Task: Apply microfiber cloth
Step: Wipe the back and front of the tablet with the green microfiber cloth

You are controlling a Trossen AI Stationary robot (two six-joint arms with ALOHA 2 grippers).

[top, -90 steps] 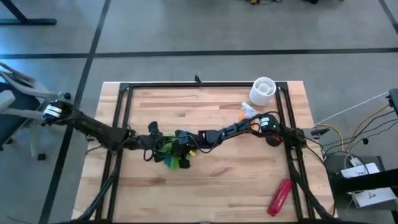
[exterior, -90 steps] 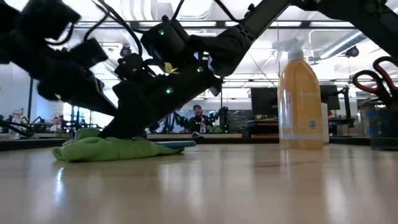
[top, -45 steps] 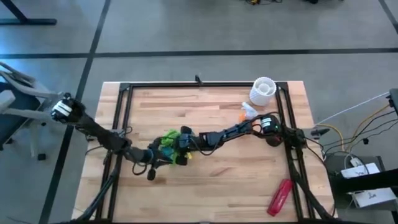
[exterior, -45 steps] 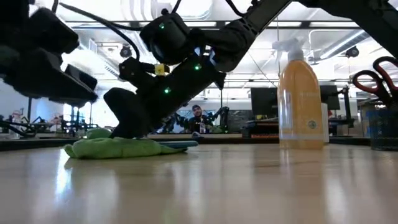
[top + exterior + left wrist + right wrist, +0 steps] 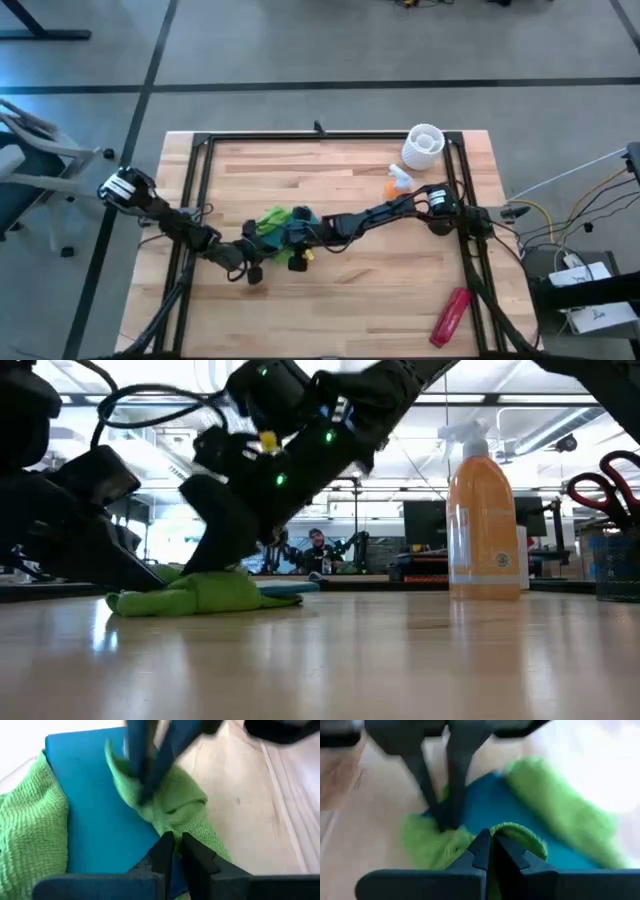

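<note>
Right gripper point(image 5: 490, 845) pinching the microfiber cloth point(image 5: 278, 222) over a flat blue device point(image 5: 95, 815)

No writing is legible anywhere. The lime-green, waffle-textured cloth lies bunched left of centre on the butcher-block table point(image 5: 340, 300), a fold clenched between the right fingers; the left gripper point(image 5: 172, 842), just beside, has its fingers closed on the cloth too. An amber spray bottle point(image 5: 485, 520) with white trigger stands well apart.
</note>
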